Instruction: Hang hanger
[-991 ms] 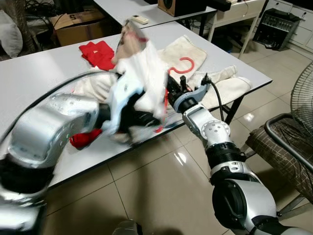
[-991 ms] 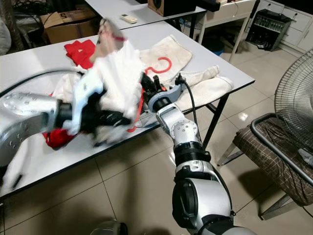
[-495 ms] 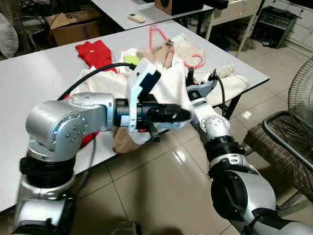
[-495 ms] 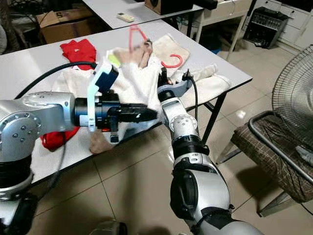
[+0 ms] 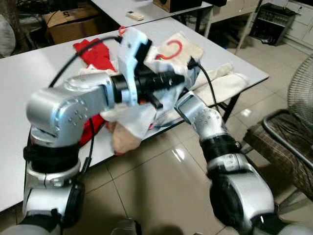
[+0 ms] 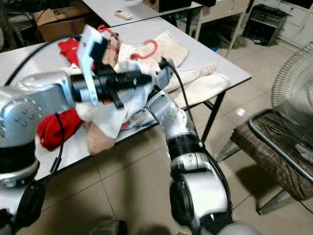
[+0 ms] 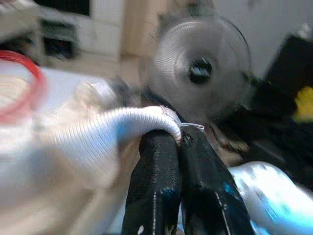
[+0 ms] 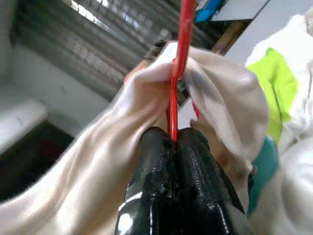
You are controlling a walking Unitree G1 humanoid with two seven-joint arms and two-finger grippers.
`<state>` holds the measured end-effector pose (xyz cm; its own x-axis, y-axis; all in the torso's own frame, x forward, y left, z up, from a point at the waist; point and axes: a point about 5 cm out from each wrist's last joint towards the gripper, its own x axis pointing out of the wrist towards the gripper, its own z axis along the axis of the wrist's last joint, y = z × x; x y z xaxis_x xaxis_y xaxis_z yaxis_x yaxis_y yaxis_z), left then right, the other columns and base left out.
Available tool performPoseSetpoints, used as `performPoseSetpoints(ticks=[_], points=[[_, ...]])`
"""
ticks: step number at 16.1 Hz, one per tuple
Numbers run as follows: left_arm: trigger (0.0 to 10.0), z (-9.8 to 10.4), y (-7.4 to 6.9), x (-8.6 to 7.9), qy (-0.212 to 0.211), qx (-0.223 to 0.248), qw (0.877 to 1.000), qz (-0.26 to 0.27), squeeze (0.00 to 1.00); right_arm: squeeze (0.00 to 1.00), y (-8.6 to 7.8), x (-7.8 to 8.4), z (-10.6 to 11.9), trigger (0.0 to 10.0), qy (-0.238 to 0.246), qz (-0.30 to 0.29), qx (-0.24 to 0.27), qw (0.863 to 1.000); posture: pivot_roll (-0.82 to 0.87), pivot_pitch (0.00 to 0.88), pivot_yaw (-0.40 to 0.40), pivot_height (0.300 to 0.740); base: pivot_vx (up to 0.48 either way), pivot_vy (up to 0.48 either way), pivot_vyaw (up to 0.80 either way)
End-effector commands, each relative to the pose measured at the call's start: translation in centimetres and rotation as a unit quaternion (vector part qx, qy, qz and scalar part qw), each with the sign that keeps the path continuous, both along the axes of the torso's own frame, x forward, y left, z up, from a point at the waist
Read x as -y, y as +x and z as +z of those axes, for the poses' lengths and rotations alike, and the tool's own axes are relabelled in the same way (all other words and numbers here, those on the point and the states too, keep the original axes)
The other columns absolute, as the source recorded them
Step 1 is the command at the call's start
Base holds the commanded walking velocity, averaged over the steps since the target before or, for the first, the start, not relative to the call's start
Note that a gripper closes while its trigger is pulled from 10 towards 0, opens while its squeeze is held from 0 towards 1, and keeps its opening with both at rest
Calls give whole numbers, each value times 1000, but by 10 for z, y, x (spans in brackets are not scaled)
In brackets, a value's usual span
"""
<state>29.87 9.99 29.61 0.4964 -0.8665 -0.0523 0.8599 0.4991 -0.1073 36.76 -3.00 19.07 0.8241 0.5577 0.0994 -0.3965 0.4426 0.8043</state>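
The task looks well under way. The right claw (image 8: 173, 142) is clamped tight on the red hanger (image 8: 180, 58), which sits wrapped in cream cloth (image 8: 98, 147) above the worktop (image 5: 29, 73). The left claw (image 7: 178, 142) is pinched closed on a white garment (image 7: 107, 132). No rail appears; hanging remains, toward twelve o'clock perhaps.

The left arm (image 6: 44, 105) reached across the white table (image 6: 142, 29), its left gripper (image 6: 143, 78) against a bundle of pale clothes (image 6: 105, 122) hanging over the near edge. A red hanger (image 6: 145, 49) was held in the right gripper, in front of a cream cloth (image 6: 171, 49). The right arm (image 6: 178, 137) rose beside the bundle. A fan (image 6: 293, 93) stood far right.
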Motion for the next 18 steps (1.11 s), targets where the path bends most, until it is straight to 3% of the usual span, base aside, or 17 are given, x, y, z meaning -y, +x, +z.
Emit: performPoseSetpoints(ticks=[1, 2, 3, 5, 6, 8, 10, 11, 14, 17, 18], points=[[0, 24, 1, -10, -20, 43, 999, 26, 0, 0, -24, -22, -21, 10000, -3, 25, -39, 999, 161, 32, 35, 740, 0, 0, 0], [0, 28, 3, -14, -20, 51, 998, 36, 0, 0, -26, -17, -21, 10000, -15, 22, -34, 999, 159, 31, 36, 740, 0, 0, 0], [0, 42, 11, -32, -18, 82, 992, 90, 0, 0, -40, 3, -22, 10000, -70, 28, -12, 997, 148, 25, 43, 740, 0, 0, 0], [0, 53, 15, -44, -25, 101, 987, 126, 0, 0, -49, 12, -24, 10000, -104, 39, -2, 994, 143, 23, 46, 740, 0, 0, 0], [0, 67, 19, -53, -43, 119, 980, 151, 0, 0, -61, 17, -26, 10000, -129, 62, 7, 990, 139, 14, 47, 740, 0, 0, 0], [0, 70, 12, -40, -58, 101, 988, 104, 0, 0, -71, 14, -26, 10000, -145, 90, 14, 985, 138, 10, 50, 740, 0, 0, 0], [275, 55, 0, -29, -8, 68, 997, 42, 0, 0, -65, 18, -20, 10000, -120, 44, 10, 992, 137, 5, 54, 740, 0, 0, 0], [196, 38, -2, -35, 59, 73, 994, 50, 0, 0, -61, 24, -5, 10000, -59, 32, 13, 998, 144, 1, 49, 740, 0, 0, 0], [0, 12, -1, -56, 172, 77, 979, 84, 0, 0, -59, 36, 12, 10000, 22, 26, 23, 999, 150, 0, 40, 740, 0, 0, 0], [0, -12, -1, -67, 232, 58, 965, 105, 0, 0, -54, 44, 15, 10000, 82, 6, -4, 997, 159, 2, 28, 740, 0, 0, 0], [0, -17, 4, -70, 242, 69, 959, 127, 0, 0, -56, 41, 12, 10000, 65, 21, -14, 998, 158, 3, 28, 740, 0, 0, 0]])
